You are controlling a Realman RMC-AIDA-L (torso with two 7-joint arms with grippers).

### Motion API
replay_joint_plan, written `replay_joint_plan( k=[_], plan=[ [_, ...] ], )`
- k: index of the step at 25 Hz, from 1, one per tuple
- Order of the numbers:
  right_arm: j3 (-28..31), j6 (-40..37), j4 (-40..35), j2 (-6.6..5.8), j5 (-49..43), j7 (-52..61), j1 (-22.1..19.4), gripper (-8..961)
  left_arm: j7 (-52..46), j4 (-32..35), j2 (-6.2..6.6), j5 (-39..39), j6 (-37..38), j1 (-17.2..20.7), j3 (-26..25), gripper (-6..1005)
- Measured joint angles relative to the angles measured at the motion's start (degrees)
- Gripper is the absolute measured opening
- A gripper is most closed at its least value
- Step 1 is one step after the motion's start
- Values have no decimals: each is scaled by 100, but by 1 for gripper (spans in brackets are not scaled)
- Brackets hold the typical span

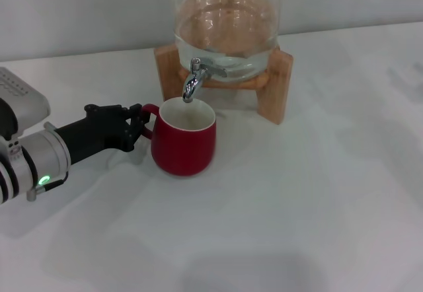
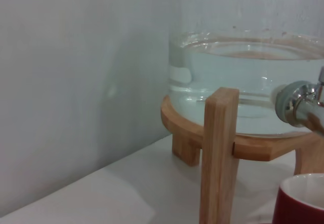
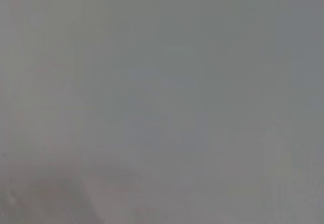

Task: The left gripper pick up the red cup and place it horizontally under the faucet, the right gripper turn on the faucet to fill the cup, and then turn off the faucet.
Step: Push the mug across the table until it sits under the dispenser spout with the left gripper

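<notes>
The red cup (image 1: 184,143) stands upright on the white table, its white inside open right below the spout of the silver faucet (image 1: 193,78). My left gripper (image 1: 139,125) reaches in from the left and is shut on the cup's small loop handle. In the left wrist view the faucet (image 2: 301,105) shows at the edge, with the rim of the red cup (image 2: 301,201) in the corner below it. No water runs from the spout. The right gripper is out of view; the right wrist view holds only a blank grey surface.
The faucet belongs to a glass water jar (image 1: 226,28) resting on a wooden stand (image 1: 274,84) at the back of the table, near a pale wall. One leg of the stand (image 2: 218,153) is close to the cup.
</notes>
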Motion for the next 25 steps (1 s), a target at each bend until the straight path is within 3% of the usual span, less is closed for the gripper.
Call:
replay_joint_plan(
  k=[11, 18, 25],
  plan=[
    [1, 12, 7, 0, 0, -6, 0, 783, -6, -1, 0, 5, 69, -150, 35, 149],
    [1, 33, 11, 0, 49, -8, -10, 783, -138, 0, 0, 4, 131, -153, 412, 150],
    [3, 34, 16, 0, 60, -9, -15, 783, -294, 22, 5, 5, 175, -128, 462, 146]
  ],
)
